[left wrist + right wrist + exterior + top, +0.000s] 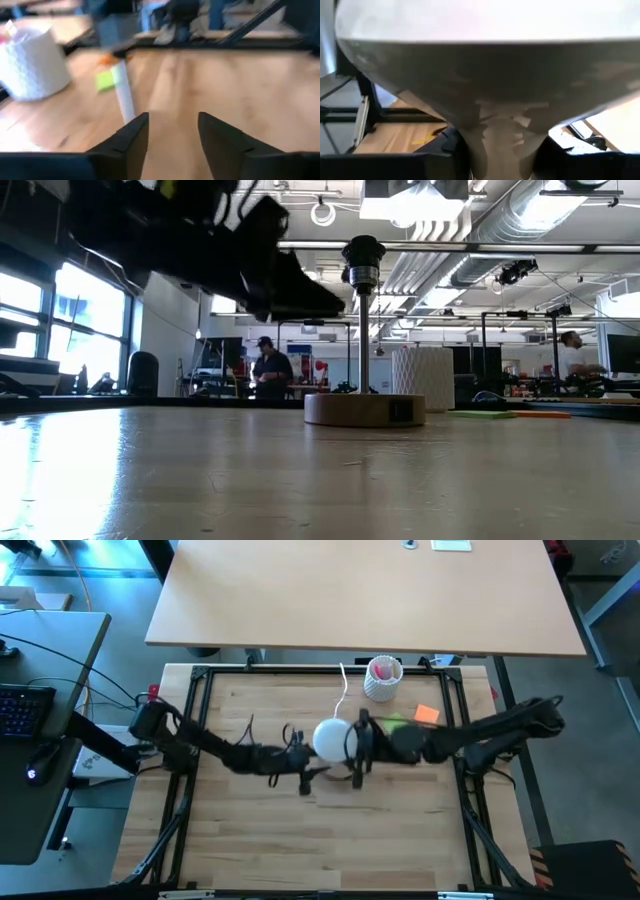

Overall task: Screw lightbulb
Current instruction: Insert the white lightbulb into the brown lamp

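The white lightbulb point(330, 738) is held over the middle of the table by my right gripper point(357, 747), which reaches in from the right and is shut on it. The bulb fills the right wrist view point(485, 65); its screw base is hidden. The wooden disc stand point(365, 410) rests flat on the table, with a thin pole and a black socket point(362, 252) on top. My left gripper point(172, 132) is open and empty, hovering just left of the stand point(305, 778). The low view does not show the bulb. My right gripper pinches the bulb's narrow neck point(500, 137) between its two fingers, just below the globe. The fingers come in about level from the table's right. The bulb is lifted clear of the table, globe up.
A white perforated cup point(382, 678) with pink contents stands at the far middle, and also shows in the left wrist view point(30, 60). An orange pad point(427, 713) and a green pad point(396, 723) lie to the cup's right. People stand in the room behind point(268, 370).
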